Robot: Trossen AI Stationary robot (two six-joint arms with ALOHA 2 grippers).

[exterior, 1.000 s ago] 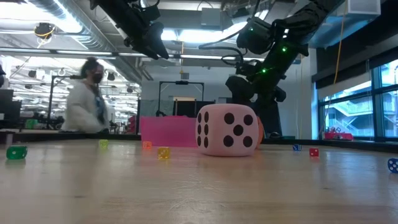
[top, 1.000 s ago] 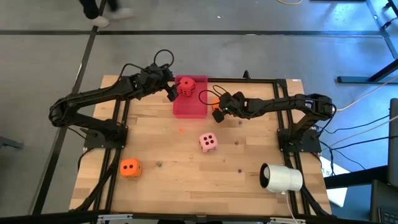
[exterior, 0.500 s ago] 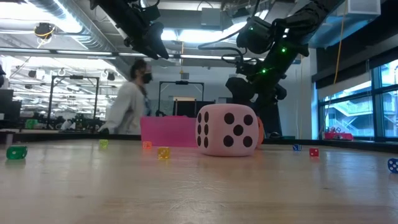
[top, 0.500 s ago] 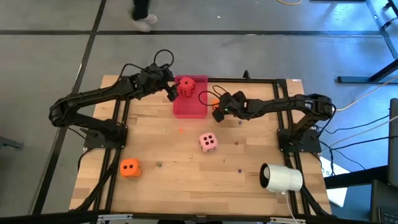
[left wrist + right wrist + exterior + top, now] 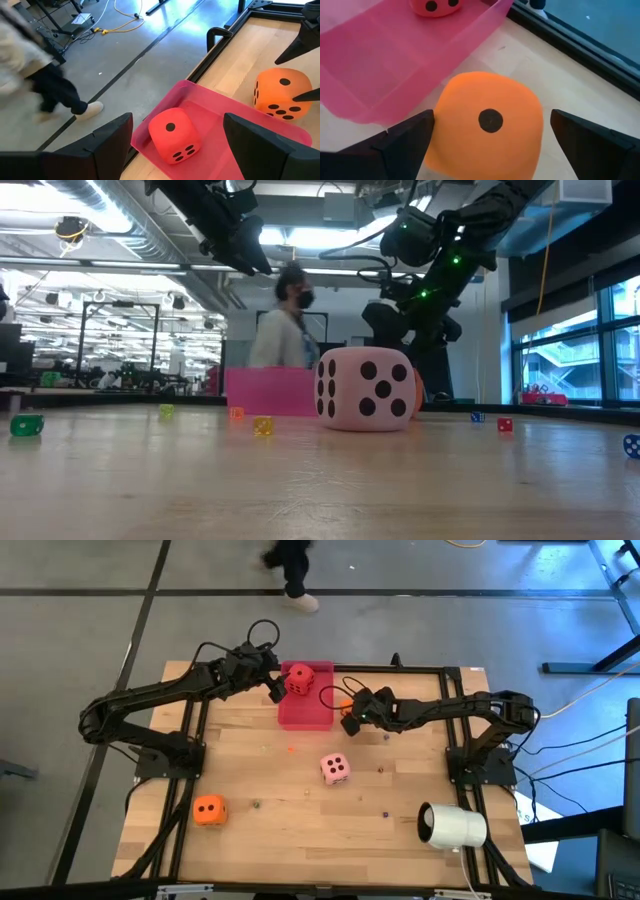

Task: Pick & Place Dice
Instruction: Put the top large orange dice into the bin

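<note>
We kept the right gripper (image 5: 490, 130) spread around the soft orange cube die (image 5: 485, 125), centring it before clenching; left gripper (image 5: 175, 137) released.

Grey concrete floor (image 5: 80, 620) around the table, a person (image 5: 285, 330) passing, big windows (image 5: 570, 340) at one side

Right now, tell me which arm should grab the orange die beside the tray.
Right. The right gripper is already at the orange die, open fingers either side of it. The left gripper hangs open by the red die in the tray.
</note>
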